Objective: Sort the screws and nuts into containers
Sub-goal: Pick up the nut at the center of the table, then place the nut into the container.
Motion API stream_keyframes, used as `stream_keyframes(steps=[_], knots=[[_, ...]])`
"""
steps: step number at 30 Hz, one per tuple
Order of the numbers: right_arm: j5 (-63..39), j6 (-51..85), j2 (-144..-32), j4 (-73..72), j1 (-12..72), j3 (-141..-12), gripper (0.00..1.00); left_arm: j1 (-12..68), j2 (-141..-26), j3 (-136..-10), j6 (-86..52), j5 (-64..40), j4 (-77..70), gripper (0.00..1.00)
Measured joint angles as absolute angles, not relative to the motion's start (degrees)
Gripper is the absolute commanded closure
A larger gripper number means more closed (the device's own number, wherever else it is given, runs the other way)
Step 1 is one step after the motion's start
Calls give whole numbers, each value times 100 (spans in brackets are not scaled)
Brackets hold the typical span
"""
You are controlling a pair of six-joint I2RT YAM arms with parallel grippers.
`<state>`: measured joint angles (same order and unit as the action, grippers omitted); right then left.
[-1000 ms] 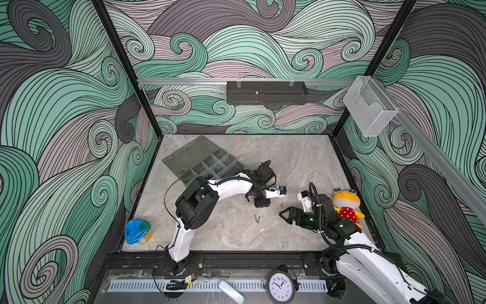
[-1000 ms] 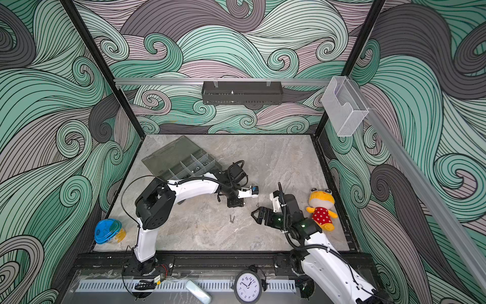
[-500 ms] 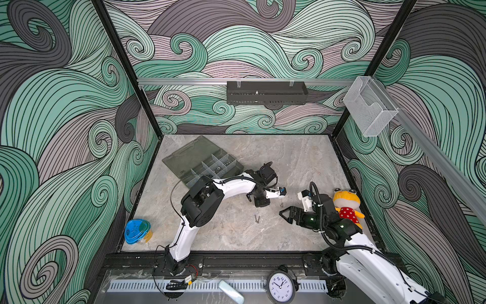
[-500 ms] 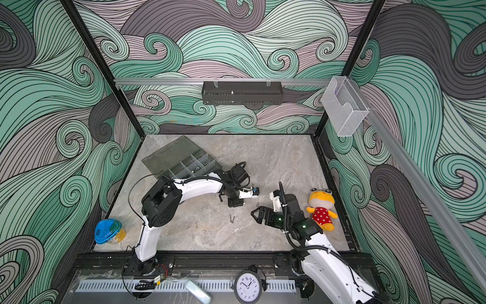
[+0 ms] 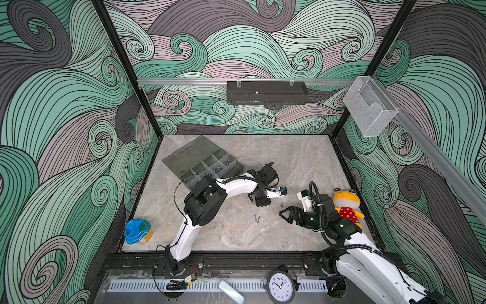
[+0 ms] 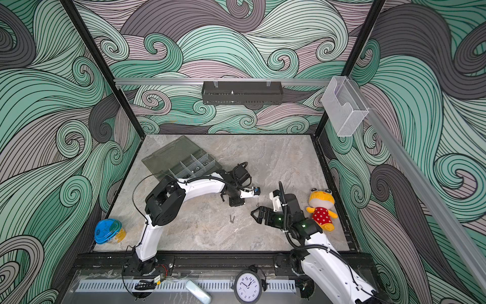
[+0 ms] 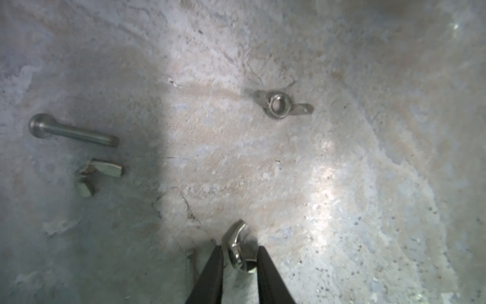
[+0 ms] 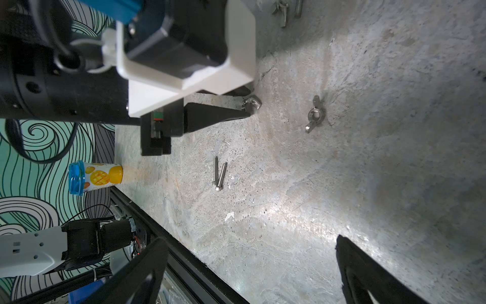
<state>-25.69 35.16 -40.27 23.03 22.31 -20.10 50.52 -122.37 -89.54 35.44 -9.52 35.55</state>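
My left gripper (image 7: 239, 252) is part open around a silver wing nut (image 7: 234, 244), which rests between the black fingertips on the stone table, not yet held. In both top views it (image 5: 263, 203) is at mid-table. Another wing nut (image 7: 282, 105) lies flat beyond it, and a silver screw (image 7: 71, 131) and a further wing nut (image 7: 90, 175) lie to one side. Two thin silver screws (image 5: 257, 219) lie together nearer the front. The organiser's containers (image 5: 210, 165), lid open, sit at the back left. My right gripper (image 5: 284, 213) stands open and empty, facing the left one.
A blue-lidded tub (image 5: 136, 231) stands at the front left corner. A yellow plush toy (image 5: 345, 208) lies by the right arm. A clear wall box (image 5: 370, 108) and a black rack (image 5: 265, 93) hang on the walls. A clock (image 5: 280, 288) sits past the front rail.
The left arm's elbow has swung slightly to the right while its gripper stays over the same spot. The right arm has not moved.
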Motion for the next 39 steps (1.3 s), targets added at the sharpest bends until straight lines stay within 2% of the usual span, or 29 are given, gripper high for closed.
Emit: stream_keyframes(steps=[9,17,26,33,39], knots=[[-2591,3509,-4025,2298,2215,-2010,1,5054,-12392,-9129,3538,-878,3594,72],[-2596,3509,-4014,2292,2198,-1997,0,5076,-12460,-9260,3548,-878,3682,90],[-2716,3511,-4473,1955,2189,-2023,0,4901,-11826,-8630,3251,-961,3208,93],[-2965,3376,-5614,1564,2193,-2773,0,3907,-11059,-8449,2845,-976,2753,93],[-3146,3275,-6493,1098,2318,-3529,1,2749,-11137,-8705,2412,-482,2676,93]])
